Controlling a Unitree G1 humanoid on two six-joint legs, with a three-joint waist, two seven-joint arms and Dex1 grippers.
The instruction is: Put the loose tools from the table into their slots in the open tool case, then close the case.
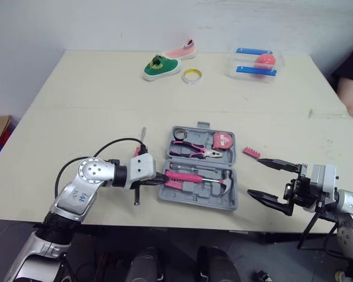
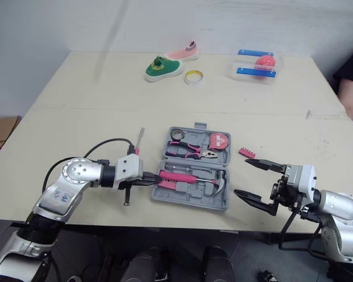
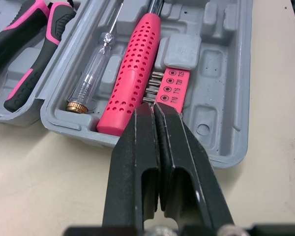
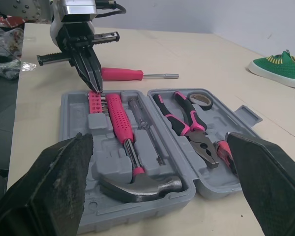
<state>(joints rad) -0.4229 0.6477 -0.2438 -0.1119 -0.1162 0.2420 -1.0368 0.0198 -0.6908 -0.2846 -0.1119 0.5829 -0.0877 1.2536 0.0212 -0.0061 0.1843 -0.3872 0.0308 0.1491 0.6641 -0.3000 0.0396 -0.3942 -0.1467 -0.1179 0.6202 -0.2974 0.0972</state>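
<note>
A grey tool case (image 1: 191,194) lies open near the front edge of the table (image 1: 106,88), with both halves flat. In it sit a hammer (image 1: 197,177) with a pink handle, a clear-handled tester screwdriver (image 3: 91,73) just beside that handle, a pink bit holder (image 3: 174,86), pliers (image 1: 194,151) and a pink tape measure (image 1: 223,141). The left gripper (image 3: 153,107) has its two black fingers pressed together with nothing between them. Its tips are at the case's left end, just over the end of the bit holder and the butt of the hammer handle. A pink-handled screwdriver (image 4: 123,74) lies loose on the table just to the left of the case, behind that gripper. A small pink strip of bits (image 1: 251,153) lies loose on the table just beside the case's right side. The right gripper (image 1: 254,175) is to the right of the case and apart from it, near the table's front edge, with its fingers spread wide and empty. At the far side of the table are a green shoe (image 1: 160,67), a pink shoe (image 1: 181,51), a yellow roll of tape (image 1: 192,75) and a clear box (image 1: 256,63).
</note>
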